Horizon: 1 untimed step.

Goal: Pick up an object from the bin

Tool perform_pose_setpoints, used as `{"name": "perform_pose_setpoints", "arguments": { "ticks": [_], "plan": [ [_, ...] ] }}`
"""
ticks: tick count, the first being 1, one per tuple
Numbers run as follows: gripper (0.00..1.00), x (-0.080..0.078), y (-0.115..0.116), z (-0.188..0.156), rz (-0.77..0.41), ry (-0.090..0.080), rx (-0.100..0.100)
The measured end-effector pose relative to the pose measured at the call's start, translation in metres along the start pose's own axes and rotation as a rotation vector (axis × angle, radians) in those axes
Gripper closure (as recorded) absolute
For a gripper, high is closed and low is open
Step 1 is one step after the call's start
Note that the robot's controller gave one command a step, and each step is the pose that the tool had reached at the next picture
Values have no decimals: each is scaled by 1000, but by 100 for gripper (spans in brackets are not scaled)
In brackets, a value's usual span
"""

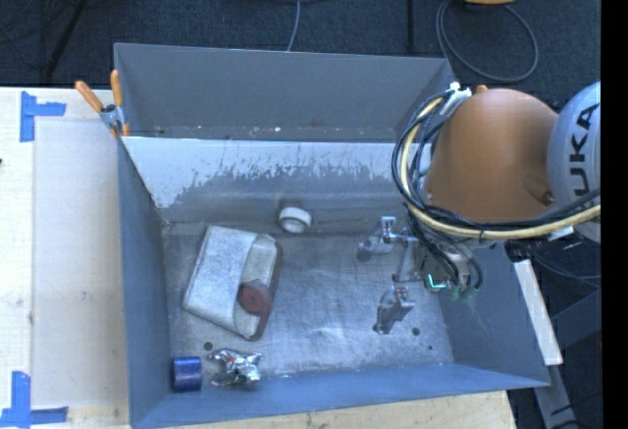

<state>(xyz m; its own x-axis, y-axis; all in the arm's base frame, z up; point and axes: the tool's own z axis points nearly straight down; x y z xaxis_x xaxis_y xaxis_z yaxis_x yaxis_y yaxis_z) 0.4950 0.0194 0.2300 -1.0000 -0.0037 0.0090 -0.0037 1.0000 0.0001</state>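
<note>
Gripper: the gripper [387,276] hangs low over the right part of the bin [294,113]; its two metal fingers [392,311] are spread wide with nothing between them, only bare floor below.
Nearest thing: a small white round cap [294,218], ring-shaped and smooth, lies near the back wall, to the left of the gripper and apart from it.
Pad: a whitish, soft-looking rectangular pad [224,275] with rounded corners lies tilted on the left of the floor.
Disc: a flat, dark red round disc [255,297] rests on the pad's lower right end.
Front left corner: a short blue cylinder [186,373] sits just beside a crumpled, shiny silver piece [236,368], like foil.
Bin surface: grey metal, scuffed and streaked pale on the floor and back slope.
Arm: a smooth orange dome cover [491,157], ringed by black and yellow cables [413,193].
</note>
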Motion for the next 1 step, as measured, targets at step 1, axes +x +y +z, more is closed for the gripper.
{"name": "perform_pose_setpoints", "arguments": {
  "ticks": [1],
  "plan": [
    [0,-52,75,26,-58,-11,-3]
  ]
}}
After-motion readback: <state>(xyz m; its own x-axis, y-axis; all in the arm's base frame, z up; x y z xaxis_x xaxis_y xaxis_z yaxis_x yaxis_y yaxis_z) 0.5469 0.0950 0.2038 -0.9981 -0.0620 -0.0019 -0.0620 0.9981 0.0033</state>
